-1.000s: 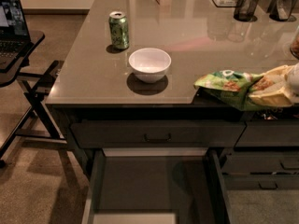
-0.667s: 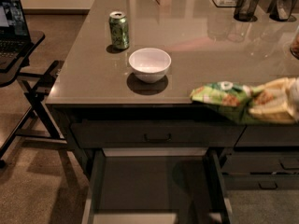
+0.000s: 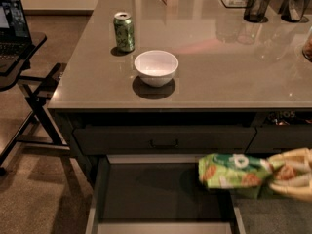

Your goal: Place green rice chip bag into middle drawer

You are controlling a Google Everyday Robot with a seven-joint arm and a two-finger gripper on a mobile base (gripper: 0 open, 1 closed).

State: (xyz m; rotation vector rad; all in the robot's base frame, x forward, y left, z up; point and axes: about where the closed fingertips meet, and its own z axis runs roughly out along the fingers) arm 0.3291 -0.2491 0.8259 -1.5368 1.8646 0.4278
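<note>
The green rice chip bag (image 3: 233,175) is a wrinkly bright-green foil bag with orange chip pictures and a white round logo. It hangs in the air over the right side of the open middle drawer (image 3: 161,194), a wide dark grey drawer pulled out below the counter. My gripper (image 3: 285,177) reaches in from the right edge of the camera view and is shut on the bag's right end. The bag hides the back part of the drawer's right wall.
A white bowl (image 3: 156,67) and a green soda can (image 3: 124,31) stand on the grey counter (image 3: 219,48). Dark cups (image 3: 257,6) stand at the back right. A shut top drawer with a bar handle (image 3: 164,143) is above the open one. A laptop stand (image 3: 19,52) is on the left.
The gripper has carried the bag down from counter height, off the counter's front edge, to drawer height over the open drawer's right side.
</note>
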